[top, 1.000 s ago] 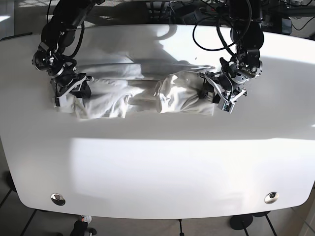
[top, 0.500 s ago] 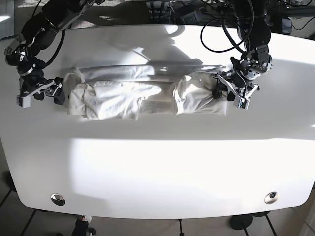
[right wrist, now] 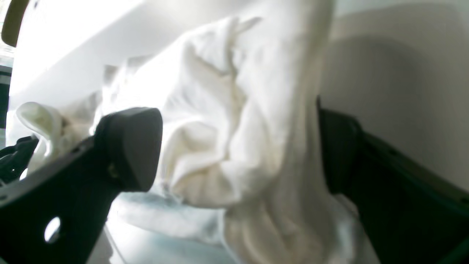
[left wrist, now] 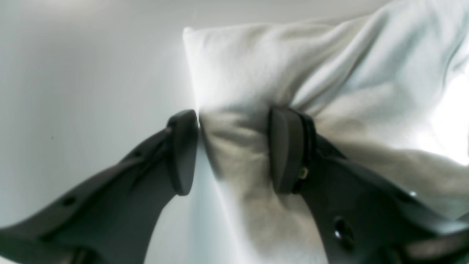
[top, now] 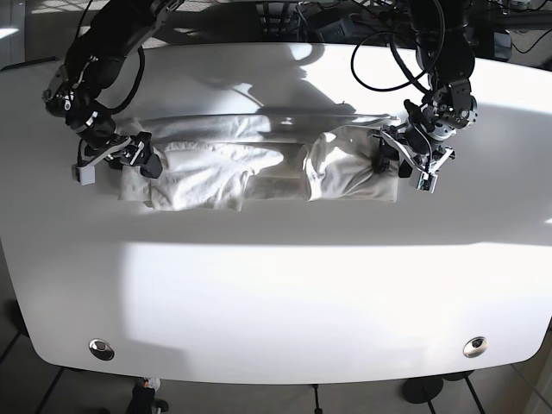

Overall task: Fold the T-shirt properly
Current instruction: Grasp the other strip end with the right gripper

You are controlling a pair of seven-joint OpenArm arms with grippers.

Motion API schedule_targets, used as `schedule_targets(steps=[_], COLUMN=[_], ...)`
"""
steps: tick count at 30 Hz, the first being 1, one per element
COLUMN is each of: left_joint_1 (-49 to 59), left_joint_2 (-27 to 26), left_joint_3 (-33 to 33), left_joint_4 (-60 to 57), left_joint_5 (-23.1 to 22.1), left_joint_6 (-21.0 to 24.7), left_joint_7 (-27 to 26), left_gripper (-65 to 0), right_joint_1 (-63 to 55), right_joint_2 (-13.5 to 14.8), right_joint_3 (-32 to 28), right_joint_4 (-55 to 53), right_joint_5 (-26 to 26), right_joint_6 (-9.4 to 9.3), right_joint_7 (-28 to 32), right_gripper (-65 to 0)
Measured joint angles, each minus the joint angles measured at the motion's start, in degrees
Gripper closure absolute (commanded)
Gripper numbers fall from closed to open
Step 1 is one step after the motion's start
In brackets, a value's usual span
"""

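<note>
The white T-shirt (top: 250,164) lies crumpled in a long band across the far half of the table. My left gripper (top: 392,166) is at the shirt's right end. In the left wrist view that gripper (left wrist: 234,150) is part open, with a bunched fold of the T-shirt (left wrist: 293,66) between the dark fingers (left wrist: 182,152). My right gripper (top: 116,157) is at the shirt's left end. In the right wrist view it (right wrist: 234,146) stands wide open, with rumpled cloth (right wrist: 234,121) between its fingers (right wrist: 128,146).
The white table (top: 276,293) extends toward the front, with a metal grommet at the front left (top: 101,348) and another at the front right (top: 474,347). Cables and dark equipment (top: 362,21) crowd the far edge.
The right gripper let go of the shirt's left end, swung out to the left, and has come back to that end, open. The left gripper drew the right end rightward, then held.
</note>
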Motion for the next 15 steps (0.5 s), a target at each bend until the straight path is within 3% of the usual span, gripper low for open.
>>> schedule_targets(steps=[2,3,5,8,10,15], left_joint_1=[0.0,0.0,0.0,0.0,-0.2,-0.2], left_joint_2=[0.0,0.0,0.0,0.0,1.3,2.9], left_joint_3=[0.0,0.0,0.0,0.0,-0.4,0.0], left_joint_4=[0.0,0.0,-0.1,-0.1,0.0,0.0], left_joint_5=[0.0,0.0,0.0,-0.2,0.3,0.7], left_joint_6=[0.0,0.0,0.2,0.2,0.5,0.8], left_joint_7=[0.0,0.0,0.1,1.9,2.6,2.4], left_gripper=[-28.6,-28.6,-28.6,-28.6,-28.6,-28.6], right_joint_1=[0.0,-0.1,-0.2,-0.7,-0.7,-2.4], right_joint_2=[-0.3,-0.2,0.3,0.8,2.3,1.5], right_joint_3=[-0.2,-1.0,-2.3,-3.0,-5.7,-6.3], right_joint_4=[-0.1,-0.1,-0.2,-0.6,0.7,17.8], right_joint_5=[0.1,-0.1,-1.0,-2.3,-4.4,-7.9], right_joint_6=[0.02,0.00,-0.09,-0.63,-0.61,-0.44], right_joint_7=[0.2,0.2,0.3,-0.3,-0.6,-2.0], right_gripper=[-56.9,-51.5,-33.9,-1.9,-2.5,-1.9])
